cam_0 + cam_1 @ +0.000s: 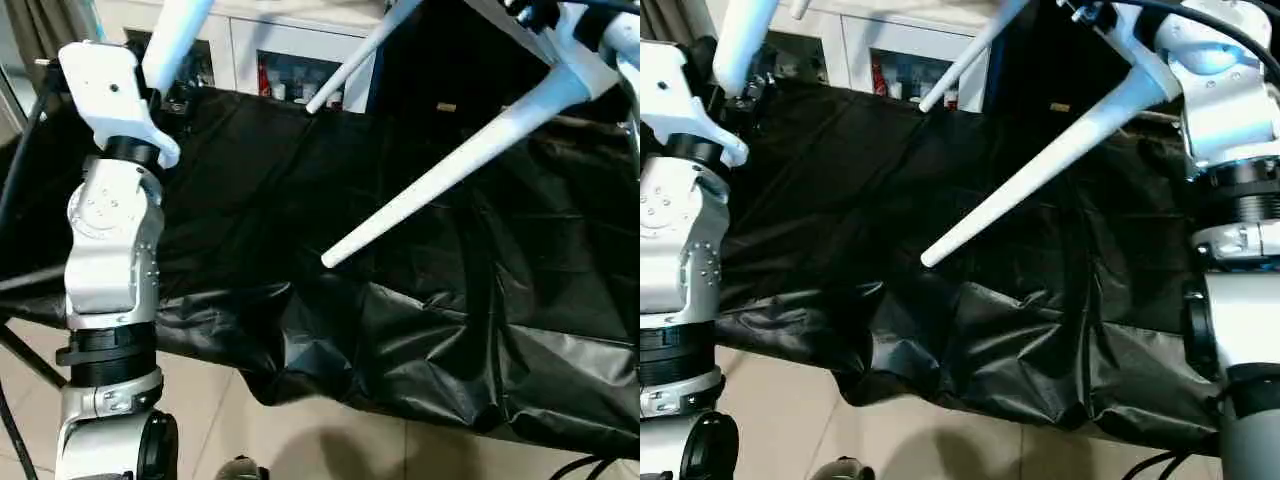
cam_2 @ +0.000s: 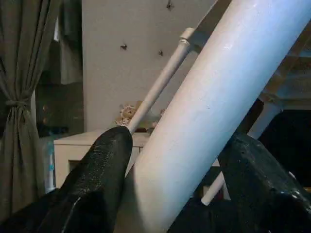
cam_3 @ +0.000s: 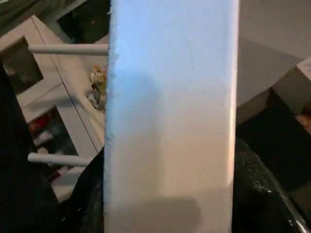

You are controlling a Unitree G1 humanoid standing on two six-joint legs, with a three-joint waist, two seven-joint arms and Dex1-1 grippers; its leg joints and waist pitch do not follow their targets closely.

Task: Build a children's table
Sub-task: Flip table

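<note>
Legs of the children's table point down and toward the robot above the black-draped worktop, lifted off it for turning, apparently. Left jaws clasp one leg; right jaws clasp another.

Four white legs – two silver arms – one black-draped table.

We seem to be in a lived-in room at home: a white cabinet with glass doors and things on its shelves, a tied-back curtain, small toys on top, and a tiled floor.
</note>
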